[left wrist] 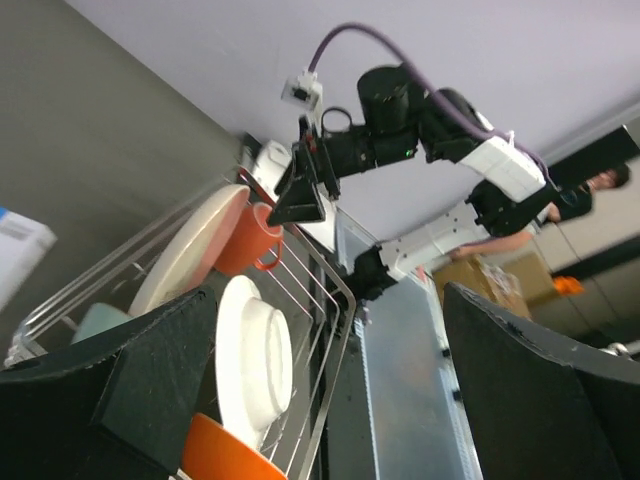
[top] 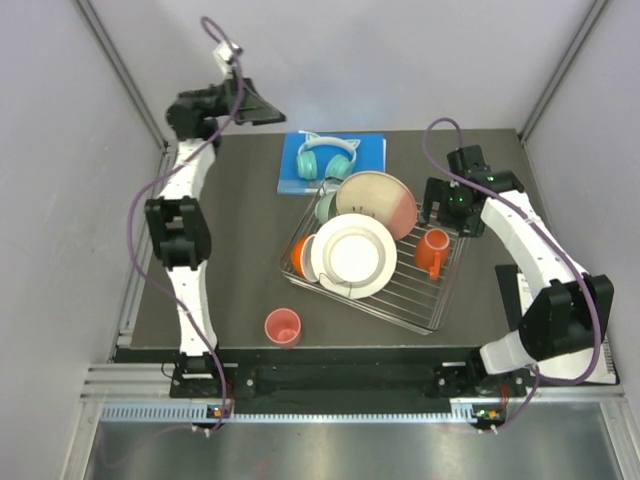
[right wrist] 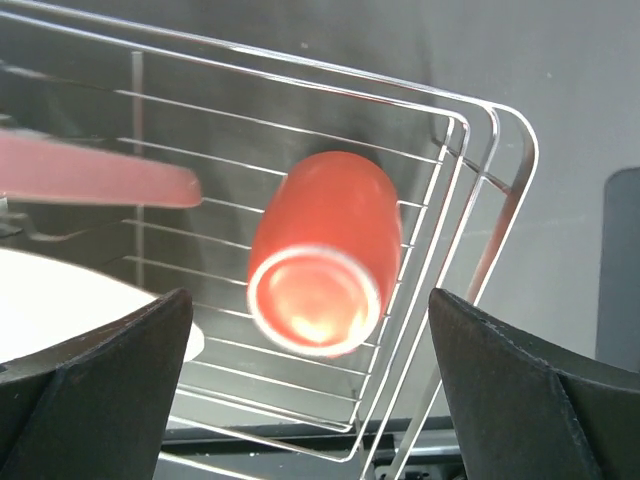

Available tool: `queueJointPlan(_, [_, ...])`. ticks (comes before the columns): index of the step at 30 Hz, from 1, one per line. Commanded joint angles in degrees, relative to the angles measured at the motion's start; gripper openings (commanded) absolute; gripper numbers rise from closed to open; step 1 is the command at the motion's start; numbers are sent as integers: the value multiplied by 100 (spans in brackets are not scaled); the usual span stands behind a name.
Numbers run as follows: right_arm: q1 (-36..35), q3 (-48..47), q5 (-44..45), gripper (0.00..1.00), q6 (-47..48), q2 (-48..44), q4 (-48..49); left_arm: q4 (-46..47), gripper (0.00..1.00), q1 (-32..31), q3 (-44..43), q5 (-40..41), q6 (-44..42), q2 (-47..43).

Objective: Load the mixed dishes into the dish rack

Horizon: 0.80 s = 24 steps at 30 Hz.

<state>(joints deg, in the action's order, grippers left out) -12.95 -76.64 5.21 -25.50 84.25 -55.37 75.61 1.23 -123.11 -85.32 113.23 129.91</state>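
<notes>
The dish rack (top: 412, 296) holds a pink-and-cream plate (top: 380, 200), white plates (top: 352, 255), a mint bowl (top: 325, 207), an orange cup (top: 299, 257) and an orange-red handled cup (top: 432, 252). A coral pink cup (top: 283, 326) stands on the table in front of the rack. My right gripper (top: 445, 215) hovers open just above the handled cup (right wrist: 325, 255). That cup stands upside down on the rack wires (right wrist: 500, 200), clear of both fingers (right wrist: 110, 390). My left gripper (top: 268, 108) is raised at the far left, open and empty (left wrist: 330, 400).
Teal cat-ear headphones (top: 326, 158) lie on a blue book (top: 372, 150) just behind the rack. Grey walls close in on both sides. In the left wrist view the rack rim (left wrist: 335, 340) and the right arm (left wrist: 400, 120) show.
</notes>
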Motion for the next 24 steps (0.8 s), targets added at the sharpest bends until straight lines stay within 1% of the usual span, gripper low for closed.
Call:
queueJointPlan(1, [29,-334,-397,100,203,-767,201,1351,99,-808,-774,-1198,-2,316])
queueJointPlan(2, [38,-308,-816,100,238,-935,472,1316,99,-948,-1350,-1180,-107,299])
queueJointPlan(3, [38,-273,-1029,100,264,-1093,666,506,99,-1028,-1608,-1180,-439,142])
queueJointPlan(4, [29,-151,-1249,100,264,-1417,895,176,99,-1116,-1837,-1163,-1156,36])
queueJointPlan(5, [21,-123,-1677,100,238,-1550,1062,-253,99,-1299,-2353,-1136,-1633,-70])
queueJointPlan(6, [29,-106,-1803,100,125,-1665,1316,-1563,99,-1353,-2497,-1093,-2316,-358])
queueJointPlan(7, [21,-210,-1961,100,80,-1753,1345,-2933,99,-1389,-2525,-1005,-4420,-570])
queueJointPlan(8, [29,-333,-2006,100,62,-1745,1319,-4148,99,-1398,-2455,-621,-5537,-807])
queueJointPlan(9, [21,-482,-2007,100,71,-1728,1214,-4699,99,-1424,-2133,-435,-6114,-1444])
queueJointPlan(10, [21,-770,-2007,100,71,-1701,1178,-3400,99,-1424,-763,-355,-5946,-1842])
queueJointPlan(11, [12,-886,-1998,100,45,-1701,1178,-2360,99,-1485,-289,90,-5770,-2159])
queueJointPlan(12, [12,-992,-2007,99,19,-1692,1161,-1749,99,-1590,-319,94,-5725,-2023])
queueJointPlan(13, [12,-1176,-2007,100,18,-1658,1134,-3666,99,-1722,-1346,216,-7299,-1735])
queueJointPlan(14, [3,-1247,-2015,100,-25,-1648,1125,-5713,99,-1784,-1939,800,-8577,-1462])
queueJointPlan(15, [-14,-1283,-2042,100,-43,-1640,1143,-7125,99,-1837,-2458,2720,-9773,-1103])
queueJointPlan(16, [-32,-1309,-2059,100,-52,-1657,1195,-7975,99,-1968,-2629,3331,-12517,-1064])
queueJointPlan(17, [-76,-1301,-2059,100,-61,-1666,1196,-8383,99,-2274,-2230,4025,-13676,-1134])
queueJointPlan(18, [-76,-1266,-2051,100,-52,-1683,1222,-7944,99,-2477,-1556,5998,-14575,-1552])
queueJointPlan(19, [-85,-1187,-2059,100,-43,-1736,1257,-6930,99,-2644,-27,6749,-15863,-1774])
queueJointPlan(20, [-85,-1143,-2051,99,-17,-1762,1266,-6102,99,-2846,345,7392,-16311,-1872])
queueJointPlan(21, [-76,-1099,-2033,100,9,-1797,1283,-6520,99,-2909,401,7868,-16550,-1881])
queueJointPlan(22, [-93,-1029,-1981,100,27,-1833,1284,-7133,99,-2927,115,8351,-16056,-1890])
queueJointPlan(23, [-85,-993,-1980,100,62,-1842,1301,-8392,99,-2753,25,8339,-15486,-1951])
queueJointPlan(24, [-94,-958,-1989,99,97,-1850,1292,-8849,99,-2621,59,8217,-14932,-2195])
